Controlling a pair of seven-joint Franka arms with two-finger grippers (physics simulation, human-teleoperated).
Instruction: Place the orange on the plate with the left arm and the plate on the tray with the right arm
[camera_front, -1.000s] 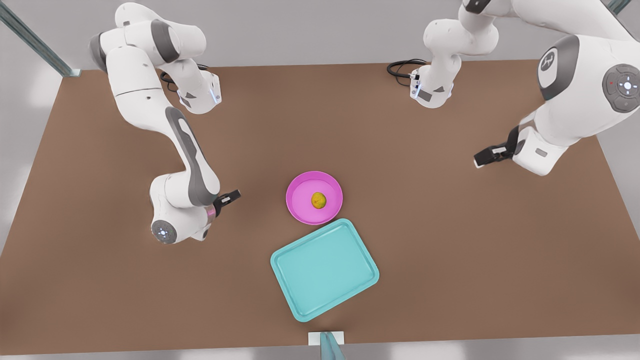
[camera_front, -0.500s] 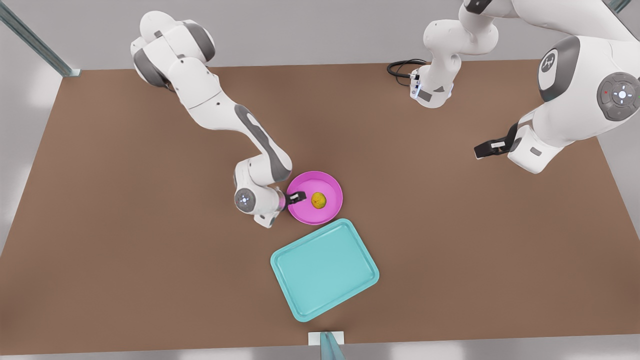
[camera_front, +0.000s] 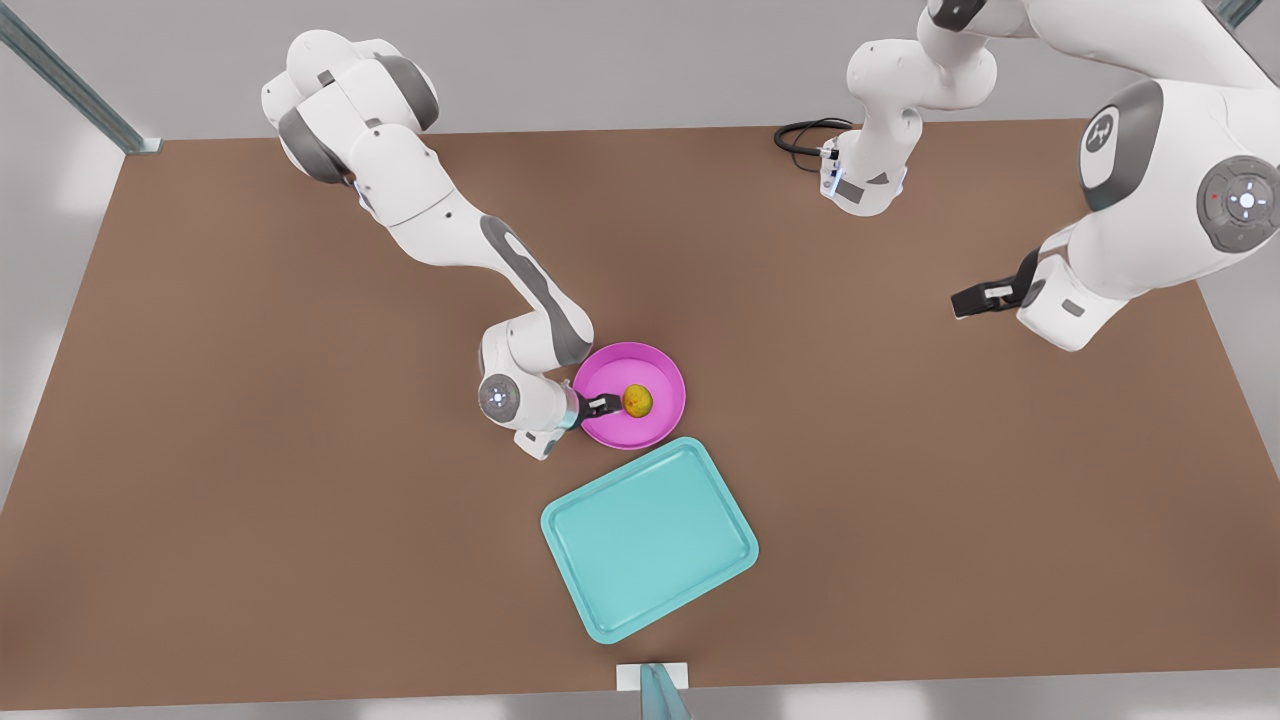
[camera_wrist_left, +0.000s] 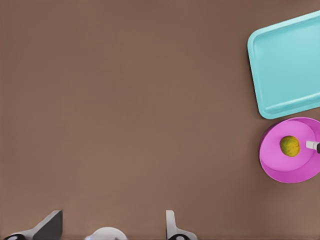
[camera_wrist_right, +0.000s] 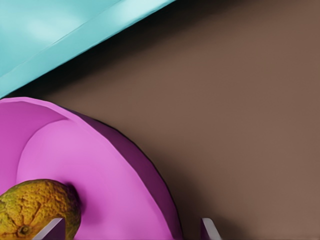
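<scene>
The orange (camera_front: 637, 401) lies in the middle of the pink plate (camera_front: 625, 365), which stands on the brown table just behind the turquoise tray (camera_front: 650, 540). My right gripper (camera_front: 600, 405) is at the plate's rim on the front view's left, open. In the right wrist view its fingers (camera_wrist_right: 50, 227) straddle the plate's wall (camera_wrist_right: 100, 165), one inside beside the orange (camera_wrist_right: 30, 210), one outside. My left gripper (camera_front: 975, 298) hangs open, high at the front view's right, far from the plate (camera_wrist_left: 285, 170), the orange (camera_wrist_left: 289, 146) and the tray (camera_wrist_left: 290, 65).
Both arm bases stand at the table's back edge, with a black cable (camera_front: 805, 135) beside the one on the front view's right. A small white block (camera_front: 652, 680) sits at the front edge. Bare brown table surrounds the tray and plate.
The right arm swung from the front view's left across to the plate, and its gripper has now closed in on the rim near the orange. The left arm barely shifted.
</scene>
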